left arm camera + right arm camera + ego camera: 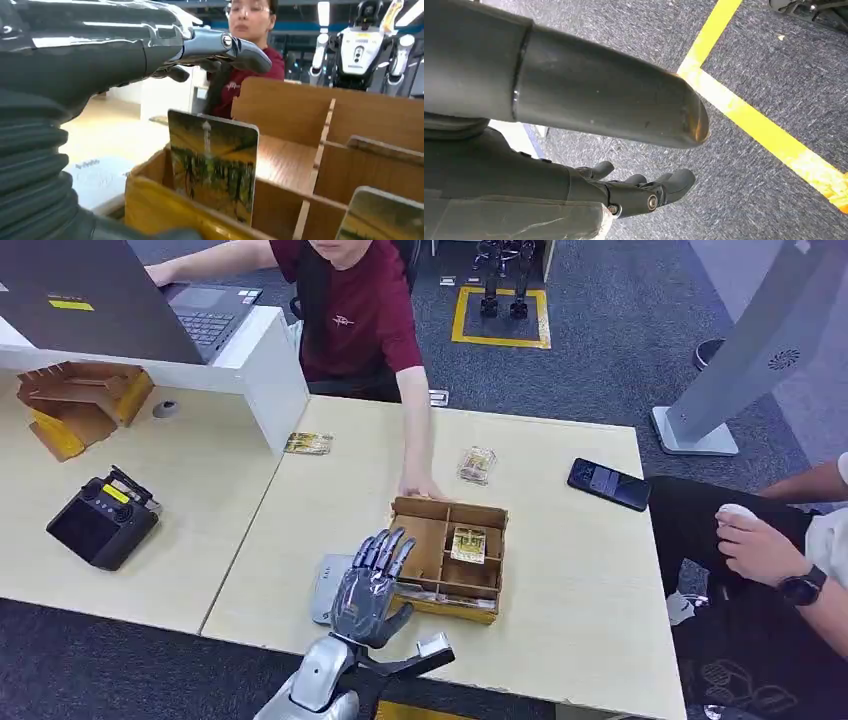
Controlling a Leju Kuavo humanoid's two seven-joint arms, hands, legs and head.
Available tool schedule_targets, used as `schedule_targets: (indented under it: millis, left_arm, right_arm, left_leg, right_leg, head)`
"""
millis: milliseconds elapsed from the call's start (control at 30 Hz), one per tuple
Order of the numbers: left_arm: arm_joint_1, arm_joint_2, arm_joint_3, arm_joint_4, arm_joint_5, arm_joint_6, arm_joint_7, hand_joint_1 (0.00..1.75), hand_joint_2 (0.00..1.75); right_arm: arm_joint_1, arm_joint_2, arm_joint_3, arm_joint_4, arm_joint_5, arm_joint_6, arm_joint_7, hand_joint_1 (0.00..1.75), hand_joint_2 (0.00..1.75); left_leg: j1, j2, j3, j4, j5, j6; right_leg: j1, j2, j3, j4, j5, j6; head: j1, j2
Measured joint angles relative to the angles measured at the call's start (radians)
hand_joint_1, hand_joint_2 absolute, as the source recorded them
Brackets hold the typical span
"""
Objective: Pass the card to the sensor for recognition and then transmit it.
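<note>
**Inspector:** Start with the big items. What is on the table (560, 630)?

**Onlooker:** A pale wooden table, with a seated person in a dark red shirt (355, 310) reaching one hand (420, 487) to the far rim of a divided wooden box (447, 558). Just left of the box lies a flat grey pad (327, 585), which I take to be the sensor, though I can't confirm it.

**Inspector:** The robot's hands?

**Onlooker:** The left hand (372, 585) hovers over the box's near-left corner, fingers spread, grasping nothing. The right hand (644, 192) hangs by the floor beside a yellow floor line (769, 135), fingers nearly straight, nothing in it.

**Inspector:** And the card?

**Onlooker:** One picture card (212, 165) stands upright in the near compartment, right below the left hand's fingers (235, 50) and apart from them. Another card (467, 544) lies in the middle compartment. Two more loose cards (308, 444) and (477, 464) sit on the table beyond the box, and a black phone (609, 484) farther right.

**Inspector:** Progress?

**Onlooker:** In my judgement, barely begun. No card is lifted; gripping, presenting to the sensor and handing over all remain.
</note>
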Motion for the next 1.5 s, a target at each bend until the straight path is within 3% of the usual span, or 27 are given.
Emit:
schedule_targets:
  millis: [100, 133, 167, 200, 233, 267, 300, 333, 400, 433, 467, 1300, 1333, 1367, 1400, 1433, 1467, 1500]
  left_arm:
    - [-0.001, -0.002, 0.000, 0.017, 0.037, 0.000, -0.019, 1.50, 1.75]
    - [-0.001, -0.003, 0.000, 0.019, 0.042, 0.000, -0.020, 0.96, 1.75]
    - [-0.001, -0.004, 0.000, 0.021, 0.045, 0.000, -0.021, 0.84, 1.75]
    - [-0.001, -0.004, 0.000, 0.022, 0.049, 0.000, -0.022, 0.84, 1.75]
    - [-0.002, -0.004, 0.000, 0.022, 0.050, 0.000, -0.022, 1.13, 1.75]
    - [-0.002, -0.004, 0.000, 0.022, 0.050, 0.000, -0.022, 0.84, 1.75]
    - [-0.002, -0.004, 0.000, 0.022, 0.050, 0.000, -0.022, 0.70, 1.75]
    - [-0.003, -0.004, 0.000, 0.022, 0.049, 0.000, -0.021, 1.48, 1.75]
    - [-0.006, -0.004, 0.000, 0.022, 0.048, 0.000, -0.021, 1.48, 1.75]
    - [-0.008, -0.004, 0.000, 0.022, 0.048, 0.000, -0.021, 1.19, 1.75]
    - [-0.010, -0.005, -0.001, 0.022, 0.049, 0.000, -0.021, 0.02, 1.75]
    - [-0.012, -0.007, -0.003, 0.036, 0.066, 0.000, -0.008, 0.00, 1.75]
    - [-0.012, -0.007, -0.003, 0.036, 0.070, 0.000, -0.008, 0.17, 1.75]
    - [-0.012, -0.007, -0.003, 0.037, 0.072, 0.000, -0.009, 0.17, 1.75]
    - [-0.012, -0.007, -0.004, 0.037, 0.076, 0.000, -0.011, 1.06, 1.75]
    - [-0.013, -0.007, -0.004, 0.038, 0.085, 0.000, -0.014, 1.50, 1.75]
    - [-0.013, -0.007, -0.005, 0.040, 0.094, 0.000, -0.019, 1.50, 1.75]
    - [-0.013, -0.007, -0.006, 0.042, 0.101, 0.000, -0.021, 0.75, 1.75]
  right_arm:
    - [0.000, 0.000, 0.000, 0.000, -0.005, -0.003, 0.000, 0.00, 0.00]
    - [0.000, 0.000, 0.000, 0.000, -0.005, -0.003, 0.003, 0.00, 0.00]
    - [0.000, 0.000, 0.000, 0.000, -0.005, -0.004, 0.005, 0.00, 0.00]
    - [0.000, 0.000, 0.000, 0.000, -0.005, -0.004, 0.006, 0.00, 0.00]
    - [0.000, 0.000, 0.000, 0.000, -0.005, -0.004, 0.007, 0.00, 0.00]
    - [0.000, 0.000, 0.000, 0.000, -0.005, -0.004, 0.008, 0.00, 0.00]
    - [0.000, 0.000, 0.000, 0.000, -0.005, -0.004, 0.008, 0.00, 0.00]
    - [0.000, 0.000, 0.000, 0.000, -0.005, -0.004, 0.009, 0.00, 0.00]
    - [0.000, 0.000, 0.000, 0.000, -0.005, -0.004, 0.009, 0.00, 0.00]
    - [0.000, 0.000, 0.000, 0.000, -0.005, -0.003, 0.010, 0.00, 0.00]
    - [0.000, 0.000, 0.000, 0.000, -0.005, -0.003, 0.012, 0.00, 0.00]
    - [-0.002, 0.000, 0.000, 0.000, -0.003, -0.003, 0.018, 0.00, 0.00]
    - [-0.002, 0.000, 0.000, 0.000, -0.002, -0.003, 0.018, 0.00, 0.00]
    - [-0.002, 0.000, 0.000, 0.000, -0.002, -0.003, 0.018, 0.00, 0.00]
    - [-0.002, 0.000, 0.000, 0.000, -0.001, -0.003, 0.019, 0.00, 0.00]
    - [-0.002, 0.000, 0.000, 0.000, -0.001, -0.004, 0.021, 0.00, 0.00]
    - [-0.002, 0.000, 0.000, 0.000, -0.001, -0.004, 0.022, 0.00, 0.00]
    - [-0.002, 0.000, 0.000, 0.000, -0.001, -0.004, 0.024, 0.00, 0.00]
  left_leg:
    - [0.000, 0.000, 0.000, 0.000, 0.000, 0.000]
    - [0.000, 0.000, 0.000, 0.000, 0.000, 0.000]
    - [0.000, 0.000, 0.000, 0.000, 0.000, 0.000]
    - [0.000, 0.000, 0.000, 0.000, 0.000, 0.000]
    - [0.000, 0.000, 0.000, 0.000, 0.000, 0.000]
    - [0.000, 0.000, 0.000, 0.000, 0.000, 0.000]
    - [0.000, 0.000, 0.000, 0.000, 0.000, 0.000]
    - [0.000, 0.000, 0.000, 0.000, 0.000, 0.000]
    - [0.000, 0.000, 0.000, 0.000, 0.000, 0.000]
    - [0.000, 0.000, 0.000, 0.000, 0.000, 0.000]
    - [0.000, 0.000, 0.000, 0.000, 0.000, 0.000]
    - [0.000, 0.000, 0.000, 0.000, 0.000, 0.000]
    - [0.000, 0.000, 0.000, 0.000, 0.000, 0.000]
    - [0.000, 0.000, 0.000, 0.000, 0.000, 0.000]
    - [0.000, 0.000, 0.000, 0.000, 0.000, 0.000]
    - [0.000, 0.000, 0.000, 0.000, 0.000, 0.000]
    - [0.000, 0.000, 0.000, 0.000, 0.000, 0.000]
    - [0.000, 0.000, 0.000, 0.000, 0.000, 0.000]
  right_leg:
    - [0.000, 0.000, 0.000, 0.000, 0.000, 0.000]
    - [0.000, 0.000, 0.000, 0.000, 0.000, 0.000]
    - [0.000, 0.000, 0.000, 0.000, 0.000, 0.000]
    - [0.000, 0.000, 0.000, 0.000, 0.000, 0.000]
    - [0.000, 0.000, 0.000, 0.000, 0.000, 0.000]
    - [0.000, 0.000, 0.000, 0.000, 0.000, 0.000]
    - [0.000, 0.000, 0.000, 0.000, 0.000, 0.000]
    - [0.000, 0.000, 0.000, 0.000, 0.000, 0.000]
    - [0.000, 0.000, 0.000, 0.000, 0.000, 0.000]
    - [0.000, 0.000, 0.000, 0.000, 0.000, 0.000]
    - [0.000, 0.000, 0.000, 0.000, 0.000, 0.000]
    - [0.000, 0.000, 0.000, 0.000, 0.000, 0.000]
    - [0.000, 0.000, 0.000, 0.000, 0.000, 0.000]
    - [0.000, 0.000, 0.000, 0.000, 0.000, 0.000]
    - [0.000, 0.000, 0.000, 0.000, 0.000, 0.000]
    - [0.000, 0.000, 0.000, 0.000, 0.000, 0.000]
    - [0.000, 0.000, 0.000, 0.000, 0.000, 0.000]
    - [0.000, 0.000, 0.000, 0.000, 0.000, 0.000]
  head:
    - [0.000, 0.000]
    - [0.000, 0.000]
    - [0.000, 0.000]
    - [0.000, 0.000]
    - [0.000, 0.000]
    - [0.000, 0.000]
    - [0.000, 0.000]
    - [0.000, 0.000]
    - [0.000, 0.000]
    - [0.000, 0.000]
    - [0.000, 0.000]
    - [0.000, 0.000]
    - [0.000, 0.000]
    - [0.000, 0.000]
    - [0.000, 0.000]
    - [0.000, 0.000]
    - [0.000, 0.000]
    - [0.000, 0.000]
